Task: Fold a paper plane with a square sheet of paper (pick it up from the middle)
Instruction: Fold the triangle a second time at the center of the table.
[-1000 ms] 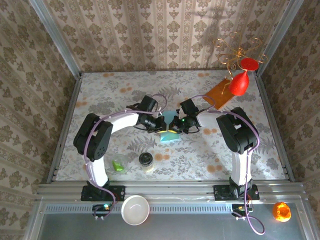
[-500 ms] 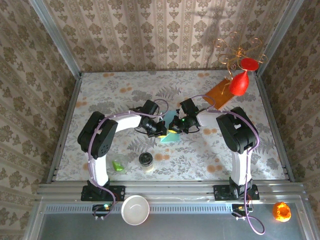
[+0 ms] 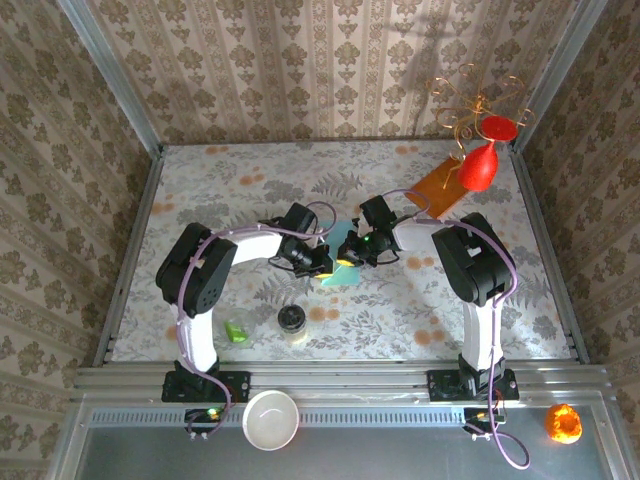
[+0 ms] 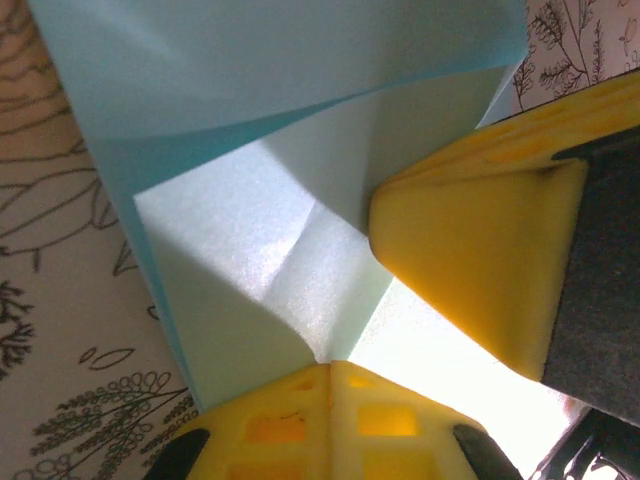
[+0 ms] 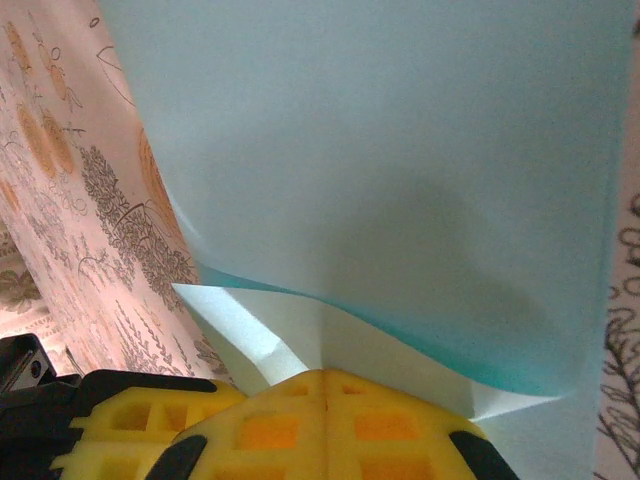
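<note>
Pinched at a creased fold by left pincer (image 4: 330,368) and right pincer (image 5: 325,374), both closed tight on thin light blue square paper sheet (image 3: 341,272). Located mid floral-patterned bench (image 3: 230,190), partly folded, one flap raised. Pincer tips close together.

place: robot test cell | evidence: wallpapered panel walls (image 3: 300,70), aluminium frame rail (image 3: 340,378), floral tabletop (image 3: 220,195)

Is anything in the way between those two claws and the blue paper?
Nothing visible. The left gripper and right gripper are both shut directly on the square sheet of paper.
</note>
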